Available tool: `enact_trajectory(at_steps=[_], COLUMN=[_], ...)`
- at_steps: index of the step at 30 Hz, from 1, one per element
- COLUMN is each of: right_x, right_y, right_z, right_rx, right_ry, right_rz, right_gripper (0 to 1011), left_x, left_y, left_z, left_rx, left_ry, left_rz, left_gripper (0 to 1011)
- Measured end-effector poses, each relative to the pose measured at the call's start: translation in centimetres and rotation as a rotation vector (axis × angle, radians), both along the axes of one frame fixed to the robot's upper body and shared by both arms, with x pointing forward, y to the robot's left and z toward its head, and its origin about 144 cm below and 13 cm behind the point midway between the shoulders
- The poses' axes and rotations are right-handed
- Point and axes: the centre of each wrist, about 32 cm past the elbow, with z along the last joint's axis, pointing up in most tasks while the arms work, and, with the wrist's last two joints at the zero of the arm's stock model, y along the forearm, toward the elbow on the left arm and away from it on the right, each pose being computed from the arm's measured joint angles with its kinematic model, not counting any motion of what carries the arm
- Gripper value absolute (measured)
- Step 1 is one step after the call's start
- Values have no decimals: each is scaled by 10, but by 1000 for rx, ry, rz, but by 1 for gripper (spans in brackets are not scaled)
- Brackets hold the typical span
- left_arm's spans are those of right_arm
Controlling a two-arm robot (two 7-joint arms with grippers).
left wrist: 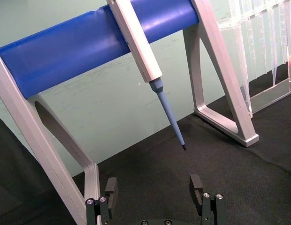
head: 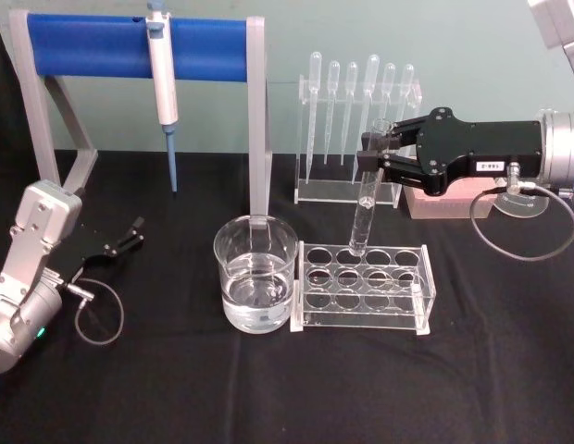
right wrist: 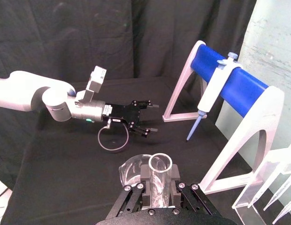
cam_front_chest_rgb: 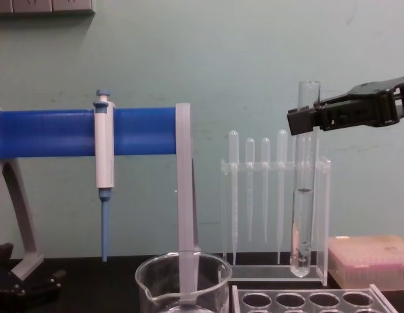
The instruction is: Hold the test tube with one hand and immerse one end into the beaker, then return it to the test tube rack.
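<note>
My right gripper (head: 374, 148) is shut on the test tube (head: 365, 199) just below its rim. The clear tube hangs nearly upright. Its round bottom sits over a back-row hole of the clear rack (head: 361, 289) and, in the chest view, a little above the rack (cam_front_chest_rgb: 306, 301). From the side, the tube (cam_front_chest_rgb: 302, 215) reaches down from the gripper (cam_front_chest_rgb: 300, 121). In the right wrist view the tube's open rim (right wrist: 160, 163) shows between the shut fingers (right wrist: 180, 192). Left of the rack stands the beaker (head: 255, 276), partly filled with clear liquid. My left gripper (head: 132, 233) hovers open at the table's left.
A white-and-blue pipettor (head: 162, 83) hangs on the blue-barred stand (head: 93, 42) at the back left. A stand of plastic pipettes (head: 356, 102) is behind the rack, with a pink box (head: 444, 202) beside it. Black cloth covers the table.
</note>
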Motion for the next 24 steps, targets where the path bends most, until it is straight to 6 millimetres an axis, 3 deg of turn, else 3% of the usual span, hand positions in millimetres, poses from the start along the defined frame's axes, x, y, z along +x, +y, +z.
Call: enact_trajectory(at_steps=[19, 24], right_x=[0, 2], right_y=[0, 4], right_z=[0, 11], right_rx=[0, 2], right_ry=[0, -36], right_rz=[0, 17], right_gripper=[238, 238], left_x=[0, 0], left_y=[0, 0], left_z=[0, 0], left_rx=[0, 0], left_ry=[0, 0], left_rz=[0, 0], left_gripper=[1000, 1000])
